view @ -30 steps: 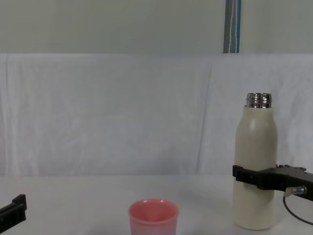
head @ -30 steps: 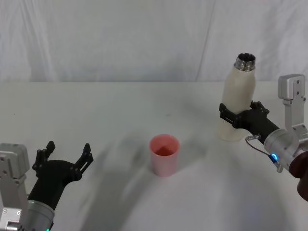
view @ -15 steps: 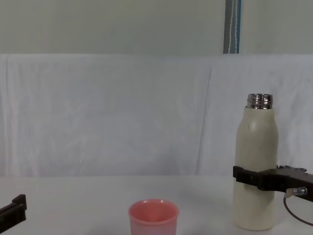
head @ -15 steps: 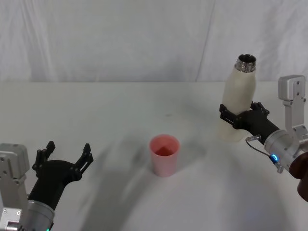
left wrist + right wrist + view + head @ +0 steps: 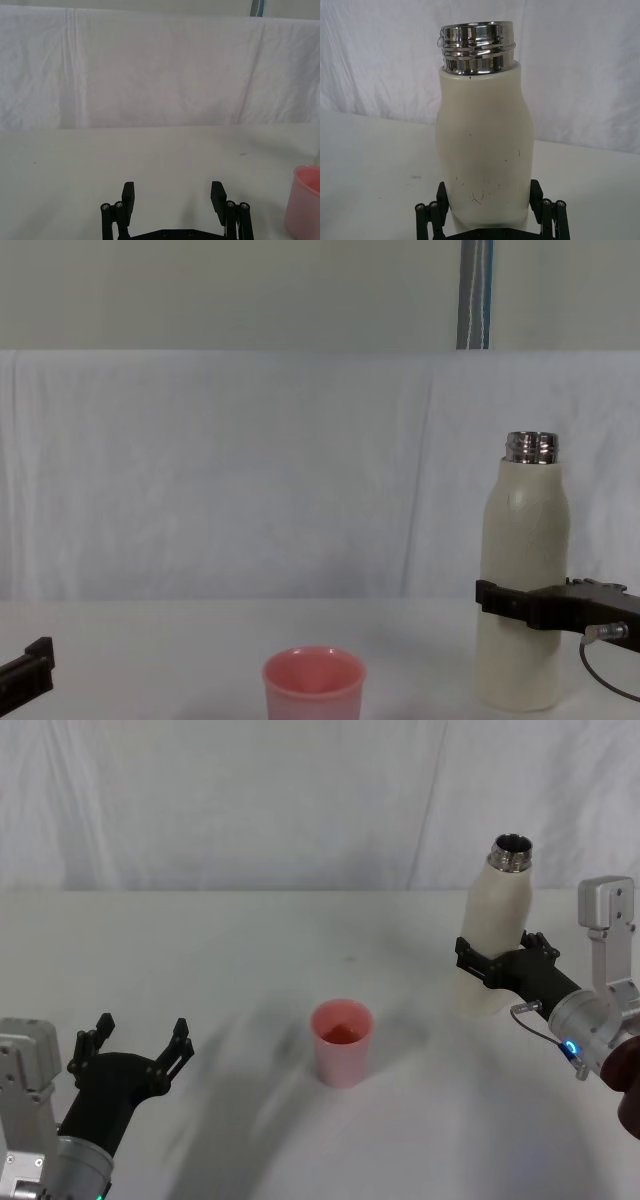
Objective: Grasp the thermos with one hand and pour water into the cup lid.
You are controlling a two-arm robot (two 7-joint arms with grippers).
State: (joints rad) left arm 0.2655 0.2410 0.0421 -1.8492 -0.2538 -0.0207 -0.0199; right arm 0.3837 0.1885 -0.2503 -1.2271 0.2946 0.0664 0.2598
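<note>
At the near left of the white table (image 5: pixel 250 950), the left gripper (image 5: pixel 132 1045) hovers low over the surface with its black fingers (image 5: pixel 128 196) spread wide apart and nothing between them. In the left wrist view the two finger pads face each other across a broad gap of bare tabletop, and the pink cup shows just off to one side, apart from the fingers.

Near the middle of the table stands the cup lid (image 5: pixel 342 1042), a small salmon-pink cup, upright with its mouth up. It sits alone, well apart from the left gripper and also apart from the bottle to its right. In the chest view the cup (image 5: pixel 314 683) is at the near edge, far shorter than the bottle.

At the right, a little farther back than the cup, is the thermos (image 5: pixel 494 926), a tall cream-white bottle with an open shiny steel neck. It stands close to upright, leaning only slightly. The right gripper (image 5: pixel 496 959) is open around its middle, one black finger on each side, not closed on the bottle wall. In the right wrist view the open fingers (image 5: pixel 441 197) stand on either side of the bottle's middle, and the threaded neck points up. I cannot tell whether the bottle's bottom touches the table. A white cloth (image 5: pixel 250 470) hangs behind the table.
</note>
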